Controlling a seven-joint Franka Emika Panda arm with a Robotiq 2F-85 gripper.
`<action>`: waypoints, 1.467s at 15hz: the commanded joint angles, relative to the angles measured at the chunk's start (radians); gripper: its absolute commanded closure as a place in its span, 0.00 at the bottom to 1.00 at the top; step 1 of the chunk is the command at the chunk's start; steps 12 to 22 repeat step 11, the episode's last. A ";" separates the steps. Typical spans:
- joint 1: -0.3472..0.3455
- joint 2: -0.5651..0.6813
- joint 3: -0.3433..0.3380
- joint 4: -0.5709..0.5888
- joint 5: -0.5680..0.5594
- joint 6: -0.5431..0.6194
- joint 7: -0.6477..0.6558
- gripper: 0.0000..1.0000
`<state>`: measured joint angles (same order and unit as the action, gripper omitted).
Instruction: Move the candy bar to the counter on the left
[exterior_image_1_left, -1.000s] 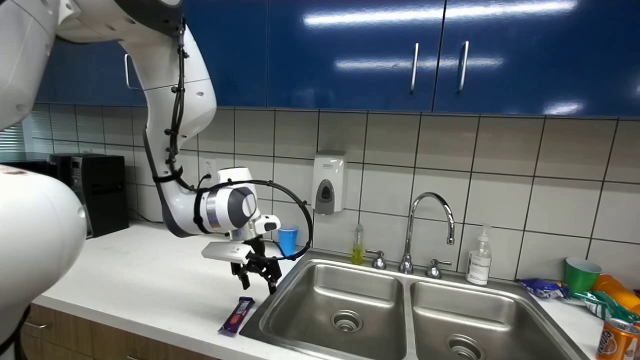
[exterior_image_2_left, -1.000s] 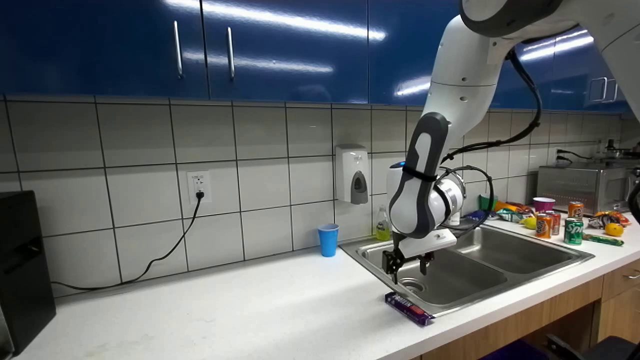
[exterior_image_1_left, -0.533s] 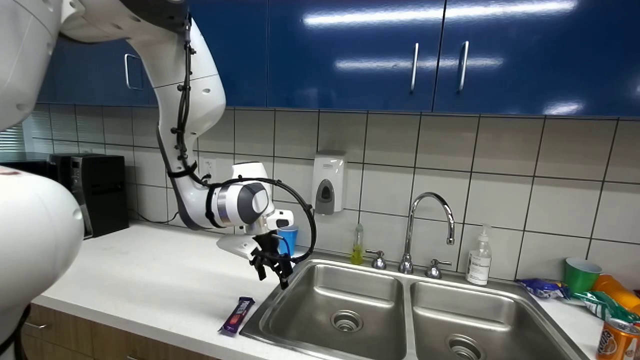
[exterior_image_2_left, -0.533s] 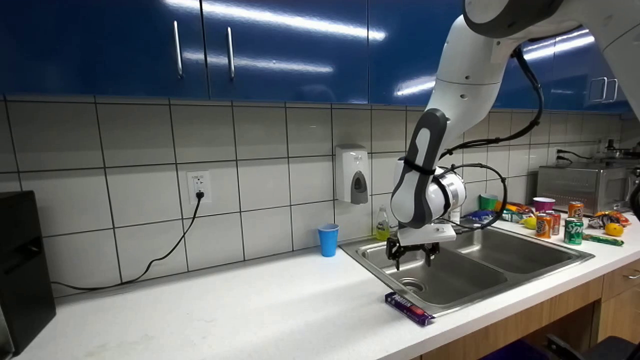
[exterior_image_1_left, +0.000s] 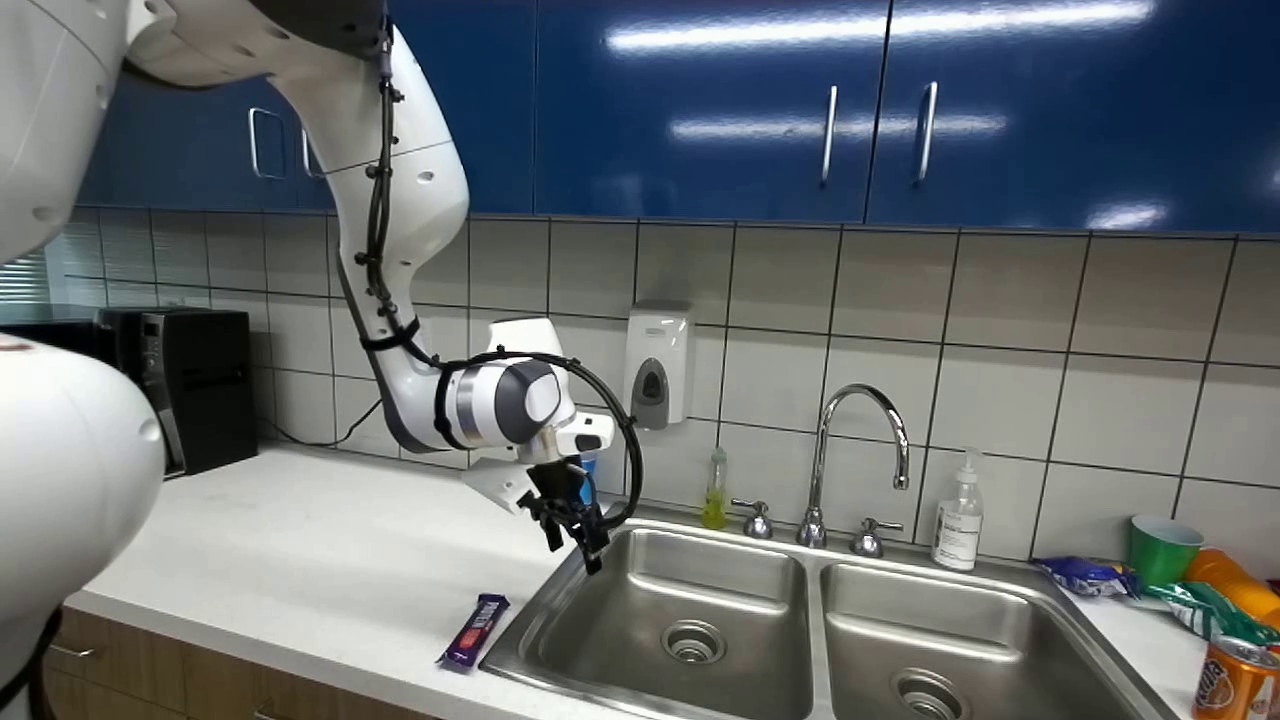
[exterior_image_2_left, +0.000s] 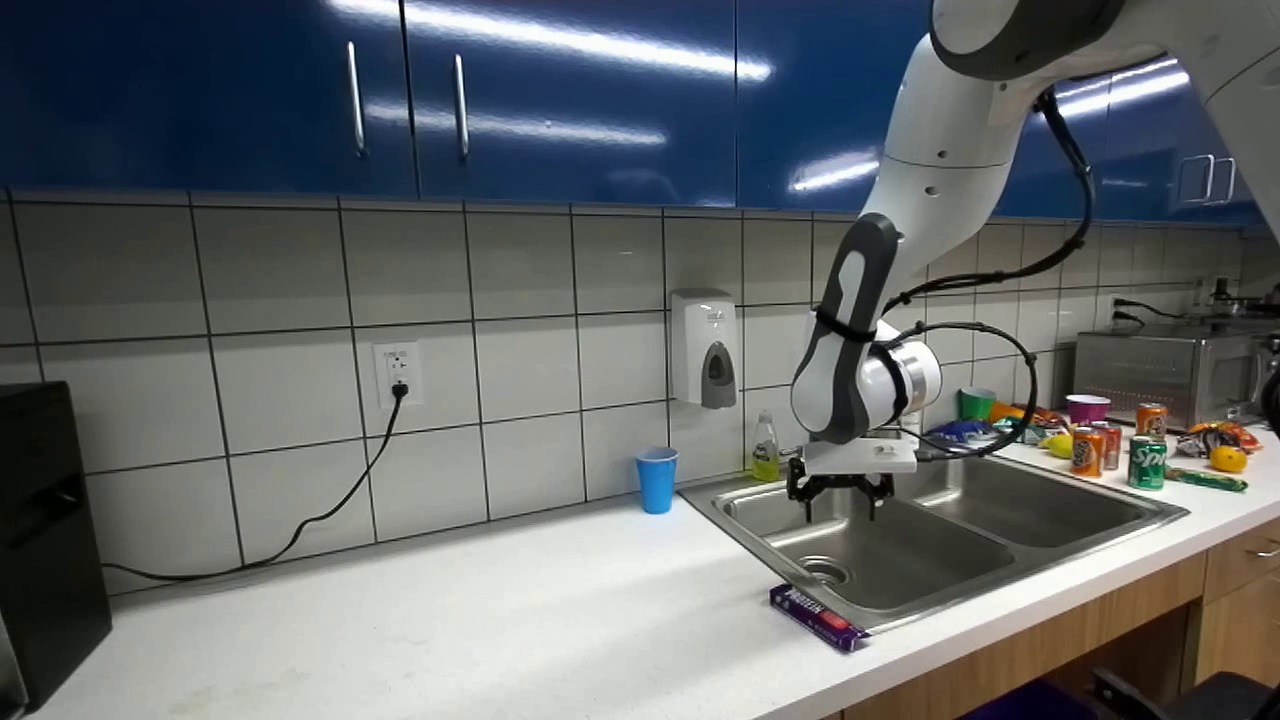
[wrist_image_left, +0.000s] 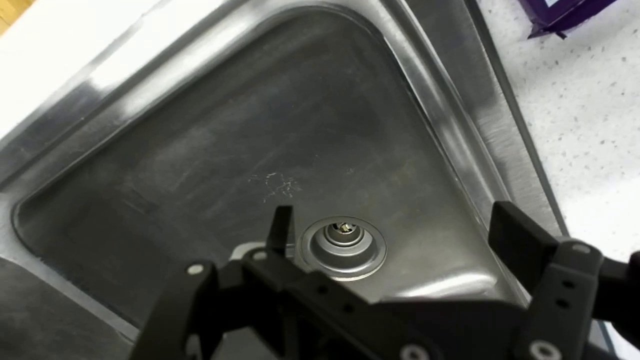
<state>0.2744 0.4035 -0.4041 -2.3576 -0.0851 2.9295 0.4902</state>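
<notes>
Candy bar (exterior_image_1_left: 473, 632), slim and wrapped in dark purple with reddish marks, lies flat on the broad white bench (exterior_image_1_left: 330, 540) with its wood-coloured front, just beside the steel double sink (exterior_image_1_left: 817, 620). That spot suggests the move is probably finished, which would explain why the black hand (exterior_image_2_left: 840, 515) hangs over the sink, spread apart, grasping nothing, well apart from the bar.
</notes>
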 joint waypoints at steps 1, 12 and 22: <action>-0.026 -0.012 0.006 0.012 0.028 -0.023 0.028 0.00; -0.032 0.002 -0.001 0.009 0.022 0.001 0.024 0.00; -0.032 0.002 -0.001 0.009 0.022 0.001 0.024 0.00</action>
